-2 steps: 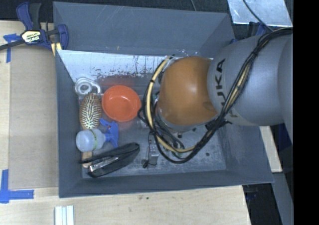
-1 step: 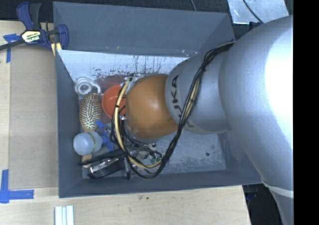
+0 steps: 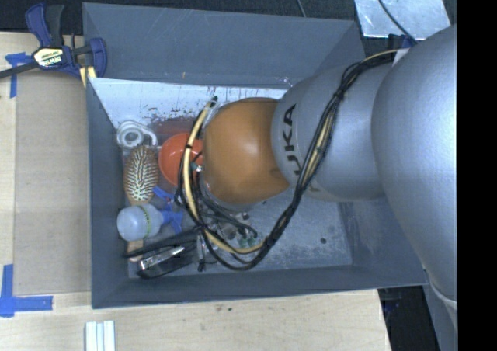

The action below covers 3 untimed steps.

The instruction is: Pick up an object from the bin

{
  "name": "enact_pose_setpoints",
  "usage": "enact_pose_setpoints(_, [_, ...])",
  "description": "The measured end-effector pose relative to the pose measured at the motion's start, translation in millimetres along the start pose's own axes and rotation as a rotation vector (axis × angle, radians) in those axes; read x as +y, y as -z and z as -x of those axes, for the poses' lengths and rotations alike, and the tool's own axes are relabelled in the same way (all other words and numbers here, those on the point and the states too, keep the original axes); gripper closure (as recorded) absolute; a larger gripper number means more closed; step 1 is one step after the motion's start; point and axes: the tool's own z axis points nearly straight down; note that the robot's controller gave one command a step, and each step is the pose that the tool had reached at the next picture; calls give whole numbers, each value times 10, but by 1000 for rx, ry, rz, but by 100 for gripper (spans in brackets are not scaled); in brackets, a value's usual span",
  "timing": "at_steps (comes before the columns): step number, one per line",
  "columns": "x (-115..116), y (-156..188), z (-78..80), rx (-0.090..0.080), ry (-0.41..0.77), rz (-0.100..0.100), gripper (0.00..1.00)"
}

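An orange-red round thing (image 3: 172,157) lies at the bin's left middle, partly hidden behind the arm's orange cover. To its left is an oval wooden hairbrush (image 3: 141,175), bristles up. Behind the brush sits a small clear ring-shaped piece (image 3: 132,137). A pale round bottle (image 3: 140,223) lies in front of the brush, with a blue piece (image 3: 168,215) against its right side. At the front left corner rests a black and silver tool-like thing (image 3: 164,258).
The arm comes in from the right and covers the bin's middle and right. Its orange cover and black and yellow cables hang over the things at the left. Bare bin floor shows at the front right.
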Motion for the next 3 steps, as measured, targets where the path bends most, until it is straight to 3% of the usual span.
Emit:
enact_pose_setpoints(1, [603, -185, 199, -5, 460, -1, 0])
enact_pose_setpoints(2, [344, -463, 34, -11, 322, 1, 0])
enact_pose_setpoints(3, [279, -455, 258, -15, 557, 0, 100])
